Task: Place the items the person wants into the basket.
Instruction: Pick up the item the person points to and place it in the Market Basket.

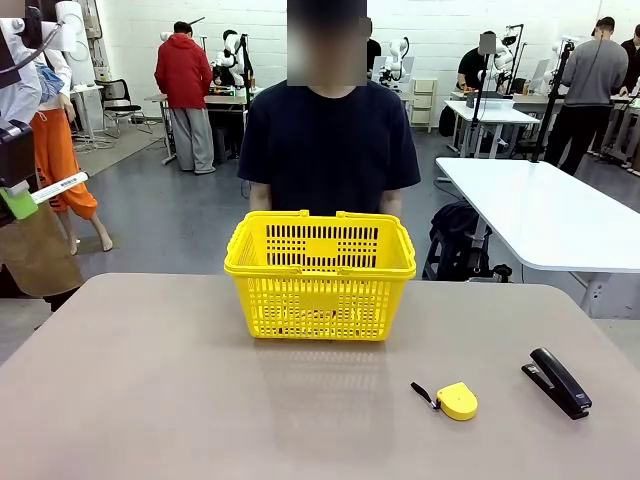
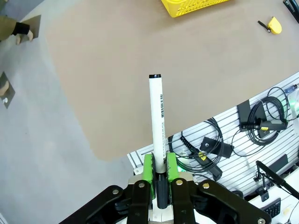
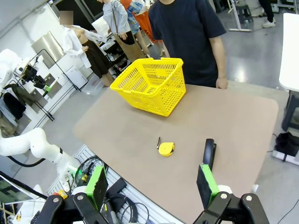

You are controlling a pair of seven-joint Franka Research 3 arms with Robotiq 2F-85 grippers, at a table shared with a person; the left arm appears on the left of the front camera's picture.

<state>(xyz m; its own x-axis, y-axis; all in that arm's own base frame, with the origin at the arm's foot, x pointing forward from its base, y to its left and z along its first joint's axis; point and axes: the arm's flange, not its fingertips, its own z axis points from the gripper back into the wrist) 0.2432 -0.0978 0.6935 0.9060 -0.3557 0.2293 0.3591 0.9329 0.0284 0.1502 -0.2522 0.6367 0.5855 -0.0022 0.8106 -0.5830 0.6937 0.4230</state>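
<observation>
The yellow basket (image 1: 320, 275) stands at the far middle of the table, right in front of the person (image 1: 328, 140). At the far left, high and off the table's edge, my left gripper (image 1: 18, 198) is shut on a marker (image 1: 62, 186) with a white barrel. In the left wrist view the marker (image 2: 157, 116) sticks straight out from between the green pads (image 2: 148, 167) of the left gripper (image 2: 160, 161), black cap at the tip. My right gripper (image 3: 152, 186) hangs open and empty above the table's near right side, well away from the basket (image 3: 149, 84).
A round yellow tape measure (image 1: 457, 400) and a black stapler (image 1: 557, 382) lie at the near right of the table. The person's hand (image 3: 222, 84) rests on the far table edge. A slotted rail with cables (image 2: 243, 135) runs along my side of the table.
</observation>
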